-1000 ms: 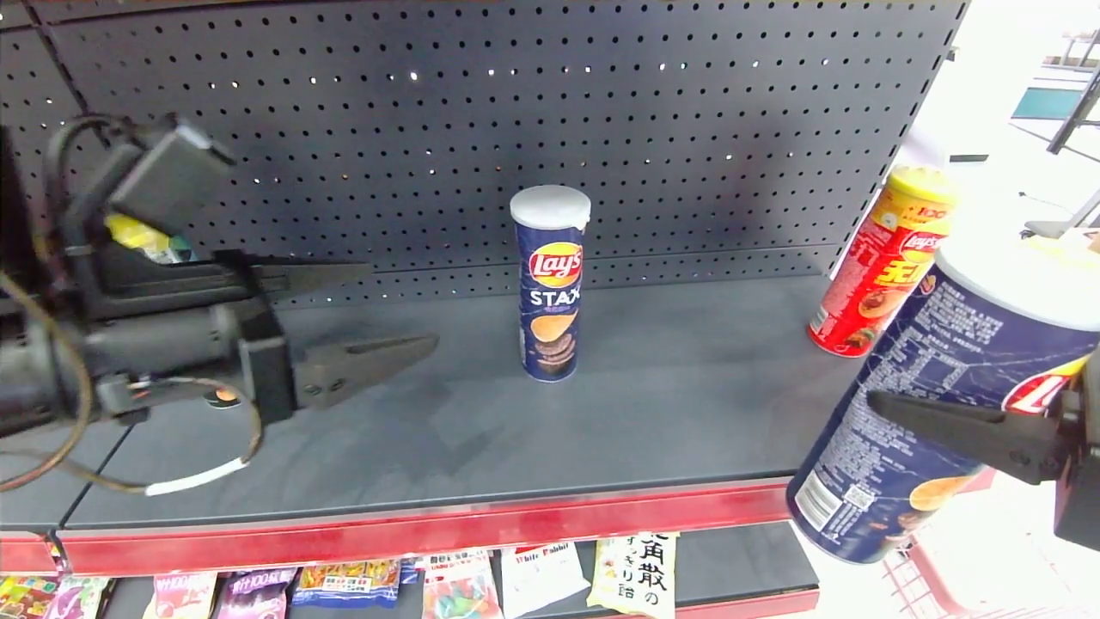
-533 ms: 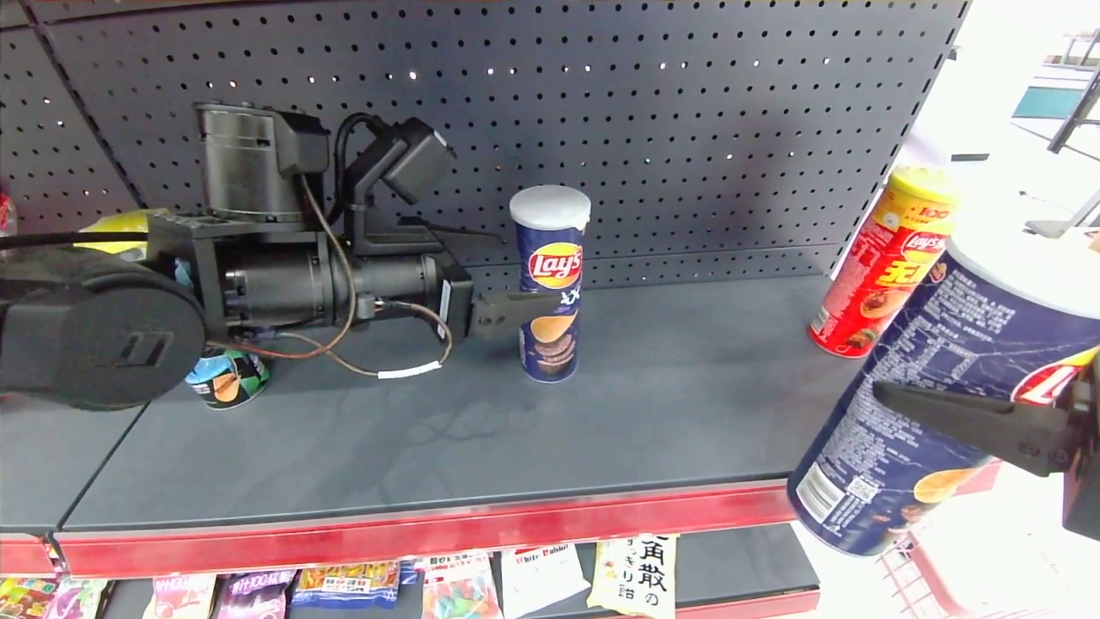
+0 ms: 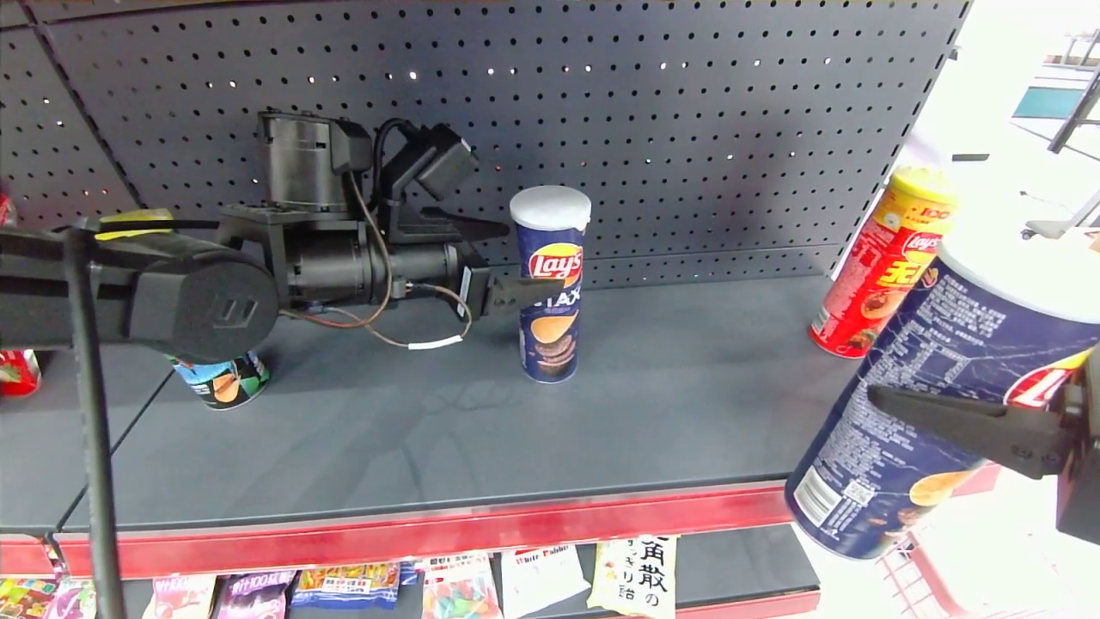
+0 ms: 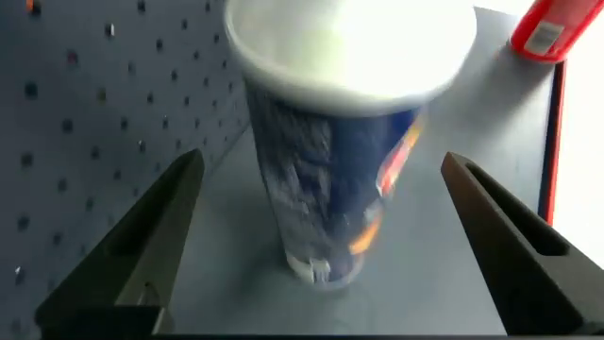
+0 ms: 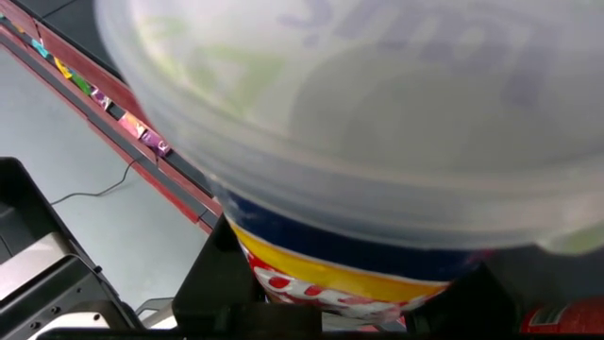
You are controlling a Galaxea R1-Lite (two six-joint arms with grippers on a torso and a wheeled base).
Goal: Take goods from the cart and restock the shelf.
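Partly done, I judge: one tall dark-blue crisp tube with a white lid (image 3: pixel 550 335) stands upright mid-way along the dark grey metal shelf (image 3: pixel 687 413). A red crisp tube with a yellow lid (image 3: pixel 885 266) leans at the shelf's right end.

The left gripper (image 3: pixel 534 256) sits level with the standing tube's upper half, fingers spread to either side of it and pinching nothing.

The right gripper (image 3: pixel 945 404) is clamped on a second dark-blue crisp tube with a pale plastic lid (image 3: pixel 937 335). It holds this tube tilted, off the shelf's front right corner and out past the red front edge (image 3: pixel 430 529). This second tube is what remains to be placed. A corner of red wire mesh (image 3: pixel 902 576) below it is probably the cart, and I cannot tell what it contains.

The left wrist view shows a clear gap between the standing tube (image 4: pixel 330 161) and each finger of the left gripper (image 4: pixel 323 162). The head view hides this, since the near finger passes in front of the tube there. The head view alone shows a tall teal-and-black tube partly hidden behind the left arm. The right wrist view shows the carried tube's lid (image 5: pixel 377 123) close up.
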